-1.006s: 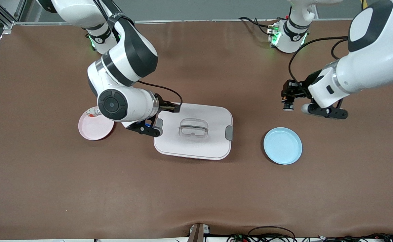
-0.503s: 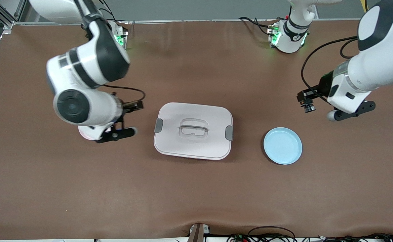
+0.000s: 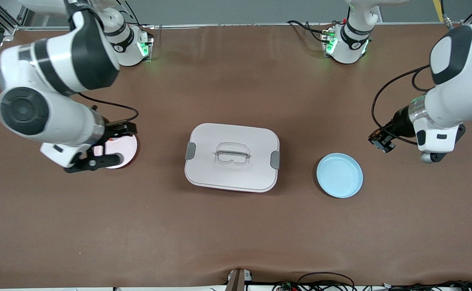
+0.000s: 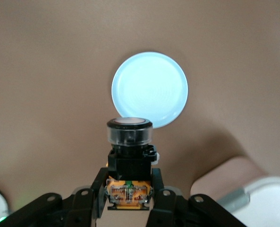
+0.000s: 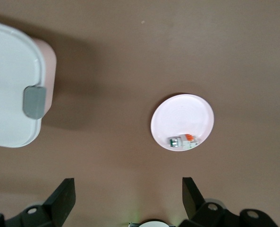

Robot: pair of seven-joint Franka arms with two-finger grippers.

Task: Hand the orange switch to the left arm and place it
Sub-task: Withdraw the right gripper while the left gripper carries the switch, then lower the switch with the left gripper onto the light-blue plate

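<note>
Held in the left end effector (image 4: 129, 201), clamped on the orange switch (image 4: 129, 158) at its blocky base, above the blue plate (image 4: 149, 89). Probably light, rigid, smooth-sided. Right end effector (image 5: 129, 198) spread, empty, over the pink plate (image 5: 182, 122).

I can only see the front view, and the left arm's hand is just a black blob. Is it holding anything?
Observer: Yes. The left wrist view shows the left gripper shut on the orange switch, with its clear round cap pointing away from the camera.
Operator: Wow! Is the right arm holding something too?
Observer: No. In the right wrist view the right gripper has its fingers wide open, with nothing between them.
Operator: The arm hides some of the pink plate. Is it empty?
Observer: Not empty. A small silver-white part with a red bit lies on the pink plate, close to its rim.
</note>
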